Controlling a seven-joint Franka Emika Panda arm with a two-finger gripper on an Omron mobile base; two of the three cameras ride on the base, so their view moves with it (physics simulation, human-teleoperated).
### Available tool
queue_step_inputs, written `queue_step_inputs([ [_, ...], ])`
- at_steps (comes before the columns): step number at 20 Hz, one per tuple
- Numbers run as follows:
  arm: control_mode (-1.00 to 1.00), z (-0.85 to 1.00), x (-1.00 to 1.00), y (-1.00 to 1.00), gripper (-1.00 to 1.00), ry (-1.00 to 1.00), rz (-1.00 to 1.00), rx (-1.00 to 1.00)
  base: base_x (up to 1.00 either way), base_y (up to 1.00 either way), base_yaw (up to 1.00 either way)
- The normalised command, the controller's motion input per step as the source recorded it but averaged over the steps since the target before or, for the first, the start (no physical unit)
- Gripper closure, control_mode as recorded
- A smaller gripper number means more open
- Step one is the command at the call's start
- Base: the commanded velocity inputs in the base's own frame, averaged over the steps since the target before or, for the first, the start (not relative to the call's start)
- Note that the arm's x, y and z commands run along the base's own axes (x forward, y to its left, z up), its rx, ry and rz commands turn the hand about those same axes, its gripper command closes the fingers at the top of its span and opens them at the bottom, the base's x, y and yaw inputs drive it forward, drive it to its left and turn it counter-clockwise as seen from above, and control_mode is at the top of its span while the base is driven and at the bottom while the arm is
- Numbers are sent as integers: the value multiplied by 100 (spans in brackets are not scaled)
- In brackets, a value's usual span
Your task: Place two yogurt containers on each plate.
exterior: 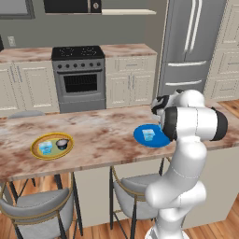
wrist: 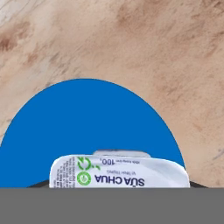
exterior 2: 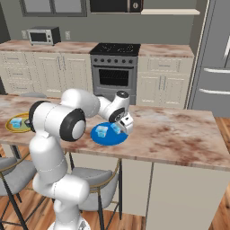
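The claw [exterior 2: 120, 128] is hovering low over the far-right part of the blue plate [exterior: 140, 136], and it is looking clamped on a pale-blue yogurt cup [wrist: 119, 171], whose printed foil lid is showing flat between the fingertips in the hand view. One cup [exterior: 148, 135] is already sitting near the middle of that plate, so the carried one should be going down on bare blue just beside it, lowered straight until the base is resting before the jaws are parting, lest the light cup tip or skid on the glossy plate. Far left on the marbled table [exterior: 102, 135], the yellow-rimmed plate [exterior: 37, 150] is holding a translucent cup [exterior: 45, 147] and a dark round one [exterior: 62, 144]
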Motion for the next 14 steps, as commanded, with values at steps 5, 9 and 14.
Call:
queue_step_inputs([
  [5,-100,-3,-3,9,100,1,0,0,0,0,0],
  [9,-100,-2,-13,22,100,11,0,0,0,0,0],
  [14,-100,-6,-8,17,-100,8,0,0,0,0,0],
])
